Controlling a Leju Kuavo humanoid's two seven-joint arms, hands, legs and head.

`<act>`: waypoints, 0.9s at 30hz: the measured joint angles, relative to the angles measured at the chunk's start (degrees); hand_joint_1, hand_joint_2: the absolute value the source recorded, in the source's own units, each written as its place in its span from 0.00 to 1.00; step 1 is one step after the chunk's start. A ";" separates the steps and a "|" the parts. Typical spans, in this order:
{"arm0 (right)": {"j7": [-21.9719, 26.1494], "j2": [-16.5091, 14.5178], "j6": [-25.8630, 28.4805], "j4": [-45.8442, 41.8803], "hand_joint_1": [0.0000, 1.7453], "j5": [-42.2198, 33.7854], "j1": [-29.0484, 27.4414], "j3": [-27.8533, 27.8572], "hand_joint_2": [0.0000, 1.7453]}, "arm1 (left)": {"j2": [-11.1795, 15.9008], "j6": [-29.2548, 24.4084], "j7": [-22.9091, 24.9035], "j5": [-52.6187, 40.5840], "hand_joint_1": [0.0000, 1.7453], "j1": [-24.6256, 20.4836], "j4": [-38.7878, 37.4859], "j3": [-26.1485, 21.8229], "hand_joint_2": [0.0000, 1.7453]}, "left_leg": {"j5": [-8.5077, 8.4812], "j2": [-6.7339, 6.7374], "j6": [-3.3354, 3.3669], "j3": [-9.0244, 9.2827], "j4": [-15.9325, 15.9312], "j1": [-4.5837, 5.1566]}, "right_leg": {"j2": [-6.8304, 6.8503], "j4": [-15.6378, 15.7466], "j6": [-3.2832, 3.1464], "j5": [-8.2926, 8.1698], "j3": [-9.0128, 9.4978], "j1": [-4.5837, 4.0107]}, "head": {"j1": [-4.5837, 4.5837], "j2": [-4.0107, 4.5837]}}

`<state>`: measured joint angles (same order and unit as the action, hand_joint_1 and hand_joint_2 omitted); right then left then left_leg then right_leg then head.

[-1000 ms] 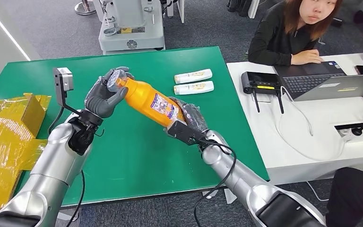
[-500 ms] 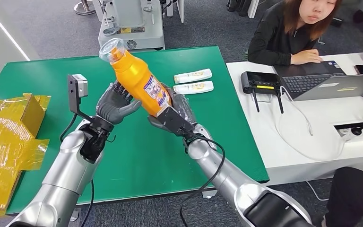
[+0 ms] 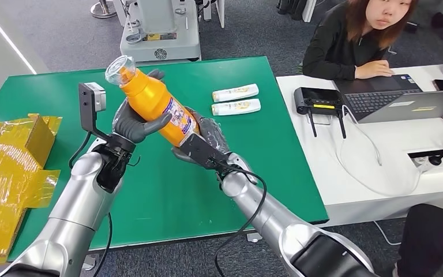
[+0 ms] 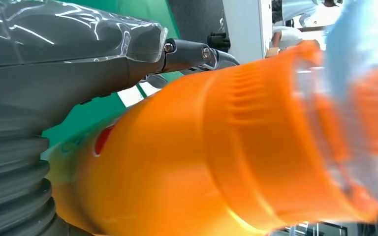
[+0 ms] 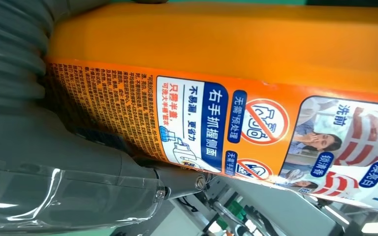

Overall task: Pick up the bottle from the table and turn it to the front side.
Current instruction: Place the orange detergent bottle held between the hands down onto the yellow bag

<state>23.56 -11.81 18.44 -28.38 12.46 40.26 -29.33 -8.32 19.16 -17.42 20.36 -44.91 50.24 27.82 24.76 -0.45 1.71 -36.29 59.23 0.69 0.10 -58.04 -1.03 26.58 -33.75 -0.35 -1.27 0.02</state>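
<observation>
The orange bottle [image 3: 156, 105] is off the green table [image 3: 167, 190] and held in the air by the right hand, tilted with its clear cap up and toward the robot's left. The left hand [image 3: 135, 124] is open around the upper body of the bottle, its fingers stretched out, not closed on it. The right hand [image 3: 207, 141] grips the bottle's base end, its fingers closed against the labelled side. In the right wrist view the label [image 5: 256, 123] faces the camera, with printed text and small pictures in blue, white and red. The left wrist view is close and blurred, so the bottle's neck and cap [image 4: 359, 98] appear only as orange and pale shapes. Two small white bottles [image 3: 236, 99] lie side by side on the far part of the table. A person [image 3: 357, 37] sits at a white desk [image 3: 346, 173] beside a laptop [image 3: 404, 101].
</observation>
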 joint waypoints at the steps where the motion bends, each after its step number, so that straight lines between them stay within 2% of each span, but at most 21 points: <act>1: -0.12 -0.01 -0.06 0.32 1.00 0.26 0.04 -0.01 1.00 | 0.24 0.26 -0.03 -0.11 0.00 -0.39 -0.39 -0.20 1.00 | 0.00 0.01 0.00 0.00 0.00 0.00 | 0.00 0.00 0.00 0.00 0.00 0.00 | 0.01 0.00; 2: -0.16 -0.01 -0.10 0.63 1.00 0.45 0.05 -0.01 1.00 | 0.50 0.63 -0.06 -0.12 0.00 -0.75 -0.81 -0.44 1.00 | 0.00 0.01 0.00 0.00 0.00 0.00 | -0.01 0.00 0.00 0.00 0.00 0.00 | 0.01 0.00; 6: -0.04 0.03 0.12 1.65 1.00 0.52 0.03 0.00 1.00 | 1.34 3.66 -0.20 0.49 1.00 -1.68 -2.62 -1.08 1.00 | 0.00 0.01 0.00 0.00 0.00 0.00 | -0.01 0.00 0.00 0.00 -0.01 0.00 | 0.00 0.00; 15: 0.60 0.67 0.87 2.45 1.00 0.70 -0.20 0.37 1.00 | 0.85 9.80 0.75 3.75 1.00 -2.17 -5.84 -1.14 1.00 | 0.00 0.02 0.00 0.00 0.01 0.01 | -0.01 0.03 0.00 0.00 -0.01 0.01 | 0.00 0.00; 21: 1.23 0.73 1.08 1.76 1.00 1.55 -0.83 0.37 1.00 | 0.33 15.19 5.60 12.34 1.00 -1.73 -6.42 -1.19 1.00 | 0.00 0.06 0.00 0.00 0.01 0.00 | -0.03 0.02 0.00 0.00 -0.03 0.01 | 0.00 0.00; 27: 1.19 0.74 2.08 0.58 1.00 2.54 -1.66 0.46 1.00 | 0.28 16.66 9.01 17.60 1.00 -0.91 -5.55 -1.24 1.00 | 0.00 0.08 0.00 0.01 0.01 -0.01 | -0.07 0.02 0.00 0.00 -0.06 0.00 | 0.01 0.00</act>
<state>24.75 -11.08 20.51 -27.80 15.00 38.60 -28.86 -8.04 35.81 -8.41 37.96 -45.82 44.70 26.58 24.76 -0.37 1.71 -36.28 59.24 0.68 0.03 -58.02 -1.03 26.58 -33.81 -0.35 -1.26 0.02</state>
